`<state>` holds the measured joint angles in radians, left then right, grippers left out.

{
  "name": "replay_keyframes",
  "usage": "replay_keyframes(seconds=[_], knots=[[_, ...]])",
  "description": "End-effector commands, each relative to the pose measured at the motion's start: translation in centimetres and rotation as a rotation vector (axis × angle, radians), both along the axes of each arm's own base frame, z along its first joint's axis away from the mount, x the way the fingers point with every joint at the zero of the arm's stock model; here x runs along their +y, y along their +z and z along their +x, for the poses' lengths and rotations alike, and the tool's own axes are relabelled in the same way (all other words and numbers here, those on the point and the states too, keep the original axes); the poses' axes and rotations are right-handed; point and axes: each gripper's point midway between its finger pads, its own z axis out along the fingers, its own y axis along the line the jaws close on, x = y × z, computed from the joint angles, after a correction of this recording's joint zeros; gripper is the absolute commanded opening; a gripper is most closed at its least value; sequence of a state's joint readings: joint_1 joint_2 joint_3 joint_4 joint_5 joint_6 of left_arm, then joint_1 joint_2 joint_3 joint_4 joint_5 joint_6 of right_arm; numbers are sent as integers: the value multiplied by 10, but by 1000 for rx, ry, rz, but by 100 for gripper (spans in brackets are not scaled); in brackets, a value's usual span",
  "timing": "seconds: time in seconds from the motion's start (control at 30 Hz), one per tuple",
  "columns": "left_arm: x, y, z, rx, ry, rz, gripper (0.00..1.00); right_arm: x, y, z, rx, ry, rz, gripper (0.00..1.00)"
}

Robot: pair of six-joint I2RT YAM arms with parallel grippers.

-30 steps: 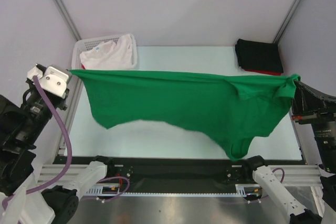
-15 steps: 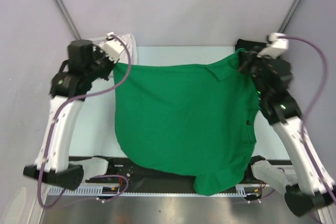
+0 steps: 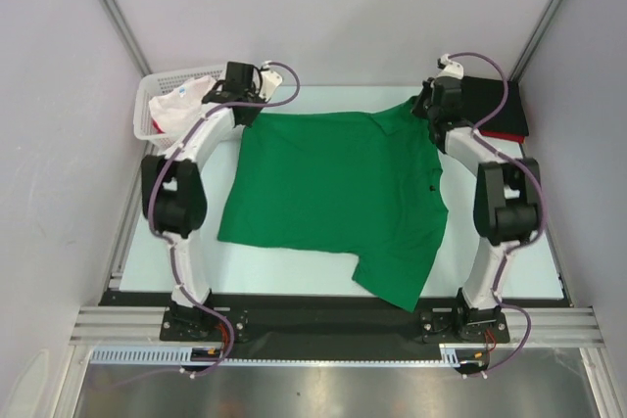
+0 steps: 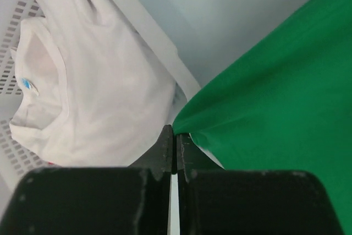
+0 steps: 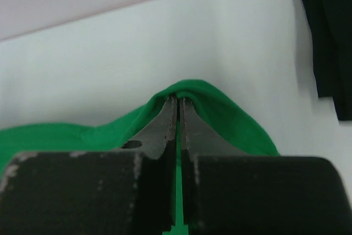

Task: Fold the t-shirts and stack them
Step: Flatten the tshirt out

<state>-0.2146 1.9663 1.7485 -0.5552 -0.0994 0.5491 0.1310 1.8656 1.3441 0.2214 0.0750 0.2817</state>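
Your left end effector [image 4: 175, 136] and right end effector [image 5: 177, 104] are each pinching a far corner of the green tee [image 3: 333, 193], which is held with its far edge up off the table, long axis running left-right.

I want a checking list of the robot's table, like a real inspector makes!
Surface: pale table, mostly under the green shirt.
Job's things: green t-shirt spread out, not folded; black t-shirt folded at the far right, on top of a red t-shirt that shows only an edge; white t-shirt crumpled in the basket.
Clutter: white mesh basket at the far left; nothing else seen.
Hands: left hand shut on the green t-shirt's far left corner; right hand shut on its far right corner.
Cables: a purple cable loops off the left wrist, another off the right.
Surroundings: grey walls, metal frame posts.
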Motion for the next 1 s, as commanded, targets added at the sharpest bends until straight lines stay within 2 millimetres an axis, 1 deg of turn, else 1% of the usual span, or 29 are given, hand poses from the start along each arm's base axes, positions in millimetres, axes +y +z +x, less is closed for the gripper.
replay_keyframes(seconds=[0.0,0.03,0.07,0.1,0.13,0.2,0.23,0.27,0.3,0.33,0.37,0.4,0.43,0.47,0.5,0.53,0.57,0.6,0.63,0.67,0.7,0.73,0.77,0.8,0.83,0.87,0.9,0.93,0.97], knots=[[6,39,55,-200,104,-6,0,8,37,52,-146,24,62,0],[8,49,65,-239,125,-2,0,9,29,59,-139,25,63,0],[7,36,77,-242,134,4,0,10,28,65,-143,25,67,0],[8,37,83,-262,147,5,0,10,27,71,-146,17,72,0],[11,40,91,-288,169,16,1,8,23,81,-151,8,74,0],[12,32,105,-324,196,31,1,4,21,92,-151,-18,86,1],[12,37,111,-350,208,32,7,2,22,101,-154,-29,86,3],[17,39,116,-375,240,48,18,0,19,106,-150,-38,88,5],[17,26,121,-363,248,54,27,-2,22,110,-153,-46,92,8],[16,37,127,-388,255,47,55,-6,7,114,-116,-58,90,15],[15,30,127,-364,253,55,69,-6,23,121,-143,-54,93,38],[13,22,128,-346,256,56,78,-6,26,124,-137,-49,91,50],[11,31,129,-356,257,47,87,-8,15,122,-78,-47,70,60],[11,30,125,-336,253,47,89,-11,33,127,-98,-50,62,76],[4,45,120,-350,234,26,91,-13,38,126,-90,-53,53,79],[2,43,114,-334,221,27,94,-15,32,119,-34,-61,35,80],[-2,48,110,-335,206,13,95,-17,38,115,-31,-60,20,81],[-11,57,104,-336,165,-13,95,-19,55,107,-43,-57,12,82],[-15,73,93,-341,139,-31,95,-21,53,97,-3,-59,3,82],[-19,79,82,-326,107,-38,95,-23,60,88,12,-69,-2,82],[-26,82,72,-310,68,-44,95,-28,84,72,1,-80,-2,82],[-36,91,52,-287,-10,-72,95,-31,65,50,87,-92,-14,83],[-40,85,35,-240,-70,-46,94,-36,57,34,123,-116,-14,83],[-48,81,20,-206,-132,-38,93,-39,52,17,148,-127,-12,84],[-47,71,-13,-141,-196,-26,88,-42,41,-20,198,-133,-8,84],[-50,62,-29,-108,-278,11,87,-41,35,-38,222,-126,5,84],[-47,31,-56,-19,-329,40,85,-39,30,-58,248,-129,34,85],[-42,16,-77,38,-377,70,82,-37,9,-91,308,-117,49,85],[-33,24,-92,16,-430,135,80,-30,4,-109,334,-90,79,85]])
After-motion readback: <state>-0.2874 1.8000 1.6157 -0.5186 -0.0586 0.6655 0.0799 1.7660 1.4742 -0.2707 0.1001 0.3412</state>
